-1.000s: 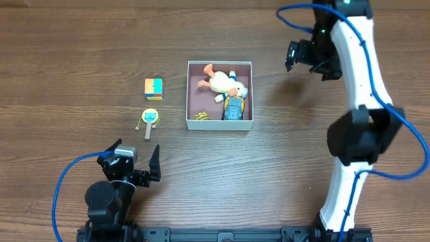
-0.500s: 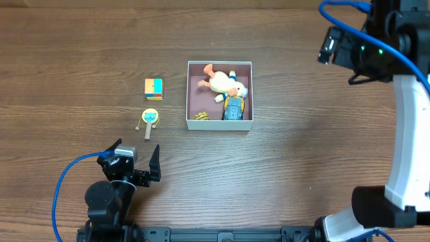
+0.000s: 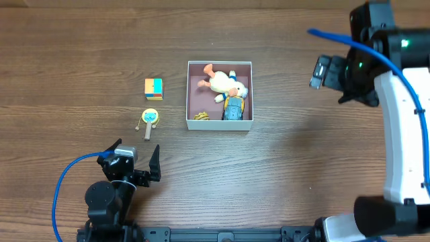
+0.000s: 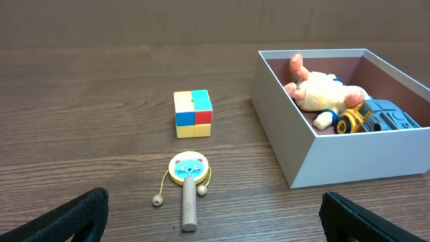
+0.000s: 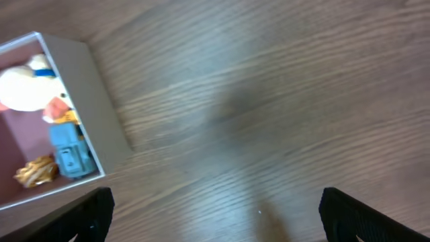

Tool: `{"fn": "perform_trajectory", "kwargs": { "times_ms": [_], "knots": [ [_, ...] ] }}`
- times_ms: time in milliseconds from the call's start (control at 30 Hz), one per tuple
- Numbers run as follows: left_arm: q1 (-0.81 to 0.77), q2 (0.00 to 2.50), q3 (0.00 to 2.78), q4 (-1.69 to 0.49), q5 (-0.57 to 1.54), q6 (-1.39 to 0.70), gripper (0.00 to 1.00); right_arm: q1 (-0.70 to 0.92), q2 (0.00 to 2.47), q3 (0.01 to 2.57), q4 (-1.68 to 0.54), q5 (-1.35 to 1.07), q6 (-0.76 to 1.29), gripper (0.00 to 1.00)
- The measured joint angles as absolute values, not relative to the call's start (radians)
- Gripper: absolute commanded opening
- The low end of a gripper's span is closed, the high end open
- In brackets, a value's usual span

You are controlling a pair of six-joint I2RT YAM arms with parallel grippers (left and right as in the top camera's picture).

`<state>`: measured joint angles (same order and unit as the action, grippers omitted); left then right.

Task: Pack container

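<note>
The container (image 3: 189, 94) is a square white-walled box with a mauve inside; it shows in the left wrist view (image 4: 282, 144) and the right wrist view (image 5: 101, 128). It holds a plush duck (image 3: 223, 83), a blue toy car (image 3: 233, 107) and a small golden toy (image 3: 201, 116). A colourful cube (image 3: 153, 88) and a cat-face rattle drum (image 3: 149, 121) lie on the table left of it. My left gripper (image 3: 133, 158) is open and empty near the front edge, below the drum. My right gripper (image 3: 323, 72) is open and empty, raised to the right of the container.
The wooden table (image 3: 289, 168) stretches around the container. The cube (image 4: 193, 113) and the drum (image 4: 188, 181) lie just ahead of my left gripper. A blue cable (image 3: 64, 185) loops by the left arm's base.
My right arm has swung from beside the container's top right corner out to the right and a little nearer the front. The left arm and all the toys have not moved.
</note>
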<state>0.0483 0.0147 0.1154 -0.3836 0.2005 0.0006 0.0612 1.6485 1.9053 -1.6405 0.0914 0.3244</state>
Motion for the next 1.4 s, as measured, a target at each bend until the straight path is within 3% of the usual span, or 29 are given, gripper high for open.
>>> {"fn": "perform_trajectory", "kwargs": {
  "times_ms": [367,600,1400],
  "knots": [
    [0.048,0.015,0.115,-0.384,0.200,0.001,1.00,0.060,1.370,1.715,-1.501,0.120,0.287,1.00],
    [0.048,0.015,0.115,-0.384,0.200,0.001,1.00,0.060,1.370,1.563,-1.379,0.123,0.257,1.00],
    [0.048,0.015,0.115,-0.383,0.193,0.004,1.00,0.060,1.372,1.561,-1.388,0.123,0.235,1.00]
  ]
}}
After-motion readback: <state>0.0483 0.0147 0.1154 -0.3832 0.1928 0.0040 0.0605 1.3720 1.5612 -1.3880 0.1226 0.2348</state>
